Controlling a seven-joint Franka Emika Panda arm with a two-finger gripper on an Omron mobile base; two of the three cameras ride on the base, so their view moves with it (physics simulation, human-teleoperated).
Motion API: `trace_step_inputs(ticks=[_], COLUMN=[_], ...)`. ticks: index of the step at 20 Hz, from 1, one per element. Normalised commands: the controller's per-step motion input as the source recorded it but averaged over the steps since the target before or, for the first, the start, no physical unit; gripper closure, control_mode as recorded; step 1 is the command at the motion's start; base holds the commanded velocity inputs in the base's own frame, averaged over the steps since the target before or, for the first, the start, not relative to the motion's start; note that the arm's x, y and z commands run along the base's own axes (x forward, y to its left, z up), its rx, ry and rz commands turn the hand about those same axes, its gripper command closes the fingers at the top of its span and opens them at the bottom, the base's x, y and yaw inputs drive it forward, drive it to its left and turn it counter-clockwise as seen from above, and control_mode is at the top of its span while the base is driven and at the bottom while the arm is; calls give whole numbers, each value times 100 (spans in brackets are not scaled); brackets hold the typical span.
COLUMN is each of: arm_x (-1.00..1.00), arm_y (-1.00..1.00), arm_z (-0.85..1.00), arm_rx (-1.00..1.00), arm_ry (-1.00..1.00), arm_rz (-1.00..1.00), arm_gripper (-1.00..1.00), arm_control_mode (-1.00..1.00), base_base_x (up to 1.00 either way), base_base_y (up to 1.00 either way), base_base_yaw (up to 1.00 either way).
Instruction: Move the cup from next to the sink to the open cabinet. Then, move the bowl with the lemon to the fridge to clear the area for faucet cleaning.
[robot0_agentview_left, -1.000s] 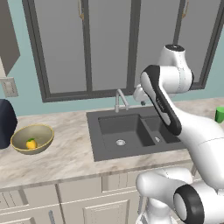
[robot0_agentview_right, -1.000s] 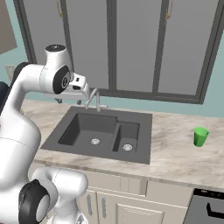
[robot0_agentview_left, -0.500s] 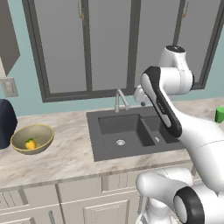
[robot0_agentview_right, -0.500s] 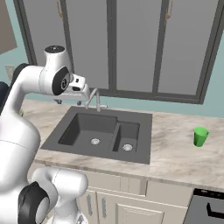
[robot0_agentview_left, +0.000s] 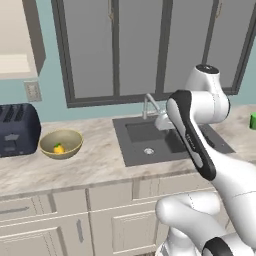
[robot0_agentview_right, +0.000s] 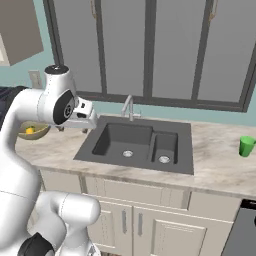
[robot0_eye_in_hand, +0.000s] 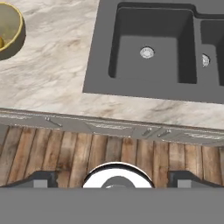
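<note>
Pincer (robot0_eye_in_hand: 112, 181) is being held high above the table (robot0_eye_in_hand: 57, 74) front edge, fingers spread wide apart, nothing gripped. Below it the wooden floor (robot0_eye_in_hand: 109, 153) and drawer fronts (robot0_agentview_left: 65, 200) are being seen, then the sink (robot0_eye_in_hand: 153, 48) with its two drains. Faucet (robot0_agentview_left: 151, 102) is standing at the sink's back edge, just beside the arm's wrist. Cup (robot0_agentview_right: 246, 146) is sitting upright on the table, well apart from the pincer, on the far side of the sink, so the first step is judged not yet begun. Bowl (robot0_agentview_left: 61, 144) with lemon (robot0_agentview_left: 59, 148) inside is resting on the opposite side, near a dark toaster (robot0_agentview_left: 17, 130). For a clean pick the hand is best being swung over the sink clear of the faucet, lowered straight onto the cup, fingers kept wide until straddling its tapered wall, then closed low to avoid tipping. Open cabinet (robot0_agentview_left: 20, 45) is hanging up beyond the toaster.
</note>
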Motion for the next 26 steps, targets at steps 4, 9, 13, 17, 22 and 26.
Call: trace_step_inputs(ticks=[4, 9, 13, 17, 22, 26], arm_x=[0, 0, 0, 0, 0, 0], arm_y=[0, 0, 0, 0, 0, 0], arm_z=[0, 0, 0, 0, 0, 0], arm_rx=[0, 0, 0, 0, 0, 0], arm_ry=[0, 0, 0, 0, 0, 0], arm_rz=[0, 0, 0, 0, 0, 0], arm_gripper=[-100, -100, -100, -100, -100, -100], arm_control_mode=[100, 100, 100, 100, 100, 100], base_base_x=[50, 24, -62, -3, 58, 68], base_base_y=[62, 15, -83, -7, 92, 95], base_base_yaw=[0, 0, -2, -2, 0, 0])
